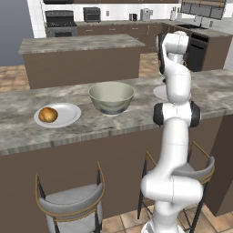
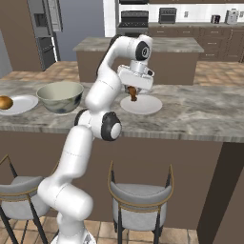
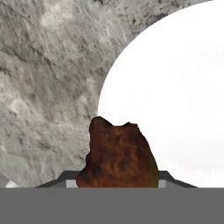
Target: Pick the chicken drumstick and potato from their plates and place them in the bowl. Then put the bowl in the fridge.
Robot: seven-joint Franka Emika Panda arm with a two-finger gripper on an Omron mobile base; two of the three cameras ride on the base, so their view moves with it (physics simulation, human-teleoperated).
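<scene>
My gripper is shut on the chicken drumstick, a dark brown lump that hangs just above the right white plate. In the hand view the drumstick sits between the jaws, with that plate below and beyond it. The potato, golden-orange, lies on the left plate on the counter. Between the two plates stands the pale bowl, with nothing in it. The grey fridge stands at the far back left in the right base view.
The grey stone counter runs across both base views. Two stools stand under its near edge. A kitchen island stands behind the counter, with a stove and cabinets against the back wall.
</scene>
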